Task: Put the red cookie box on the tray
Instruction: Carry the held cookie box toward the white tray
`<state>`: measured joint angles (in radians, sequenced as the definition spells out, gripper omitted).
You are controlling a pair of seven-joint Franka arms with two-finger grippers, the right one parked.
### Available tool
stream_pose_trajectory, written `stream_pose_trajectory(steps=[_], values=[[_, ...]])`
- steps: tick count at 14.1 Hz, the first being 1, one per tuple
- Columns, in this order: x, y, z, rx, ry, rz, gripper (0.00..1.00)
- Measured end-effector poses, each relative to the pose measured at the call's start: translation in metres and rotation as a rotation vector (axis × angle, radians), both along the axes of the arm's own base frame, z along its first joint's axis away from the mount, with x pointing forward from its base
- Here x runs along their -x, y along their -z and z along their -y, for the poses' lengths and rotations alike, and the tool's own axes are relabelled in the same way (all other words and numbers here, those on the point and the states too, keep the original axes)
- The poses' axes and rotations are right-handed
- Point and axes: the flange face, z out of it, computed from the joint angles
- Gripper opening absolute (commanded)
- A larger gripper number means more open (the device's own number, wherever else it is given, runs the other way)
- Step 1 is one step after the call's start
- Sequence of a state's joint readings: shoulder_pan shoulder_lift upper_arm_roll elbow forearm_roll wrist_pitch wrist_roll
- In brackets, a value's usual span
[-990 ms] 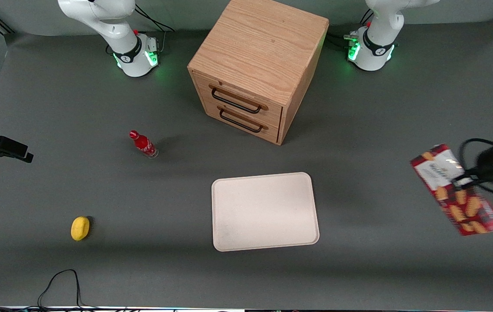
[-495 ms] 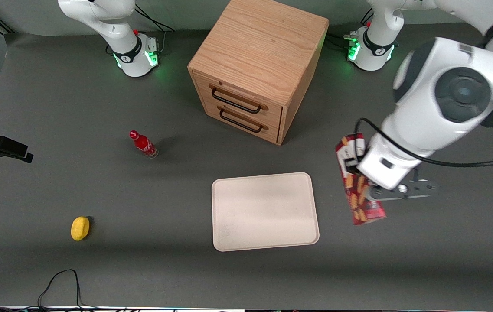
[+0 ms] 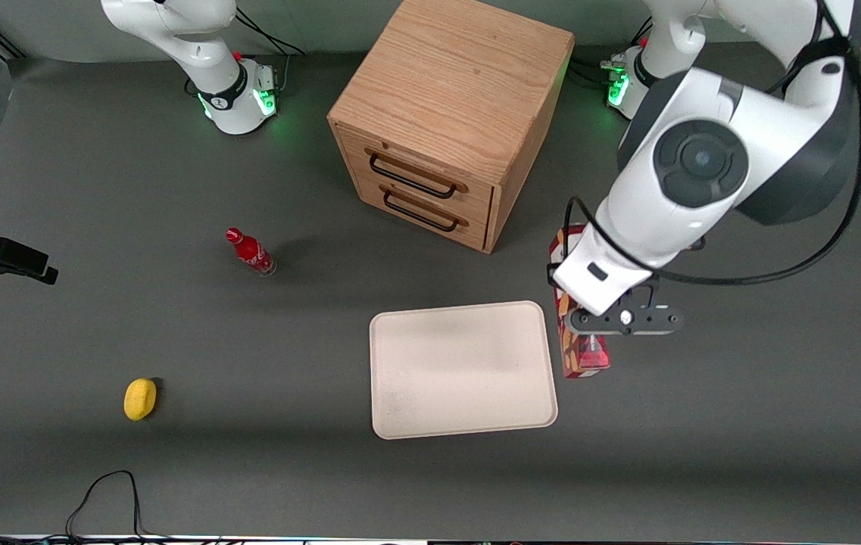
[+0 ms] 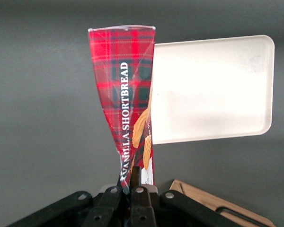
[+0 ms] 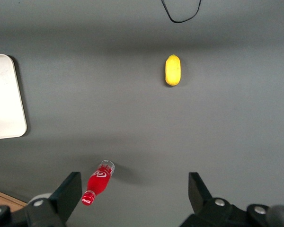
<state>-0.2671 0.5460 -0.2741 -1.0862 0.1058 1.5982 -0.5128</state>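
The red cookie box (image 3: 580, 356) hangs in the air beside the tray's edge on the working arm's side, mostly covered by the arm. In the left wrist view the box (image 4: 125, 99) shows red tartan and the words VANILLA SHORTBREAD, squeezed thin where it is held. My gripper (image 3: 589, 318) is shut on the box's end; it also shows in the left wrist view (image 4: 132, 182). The cream tray (image 3: 463, 369) lies flat on the dark table, nearer the front camera than the cabinet, with nothing on it. The tray also shows in the left wrist view (image 4: 213, 90).
A wooden drawer cabinet (image 3: 449, 113) with two black handles stands at the back middle. A small red bottle (image 3: 250, 251) and a yellow lemon-like object (image 3: 140, 398) lie toward the parked arm's end. A black cable (image 3: 104, 496) loops at the front edge.
My gripper has carried the box from the working arm's end of the table toward the tray, and the box now hangs close beside the tray's edge.
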Motion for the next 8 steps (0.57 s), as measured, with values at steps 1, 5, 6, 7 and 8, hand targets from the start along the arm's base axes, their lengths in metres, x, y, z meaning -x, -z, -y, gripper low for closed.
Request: stream_pose_trajectory(steps=[1,5,6,7,8], values=[[-0.008,0.021,0.002,0.002,-0.001,-0.011,0.00],[-0.036,0.111,0.012,0.022,0.005,-0.035,0.00],[-0.041,0.128,0.014,0.030,0.005,-0.034,0.00],[-0.044,0.142,0.015,0.035,0.006,-0.032,0.00],[-0.046,0.154,0.016,0.035,0.008,-0.029,0.00]])
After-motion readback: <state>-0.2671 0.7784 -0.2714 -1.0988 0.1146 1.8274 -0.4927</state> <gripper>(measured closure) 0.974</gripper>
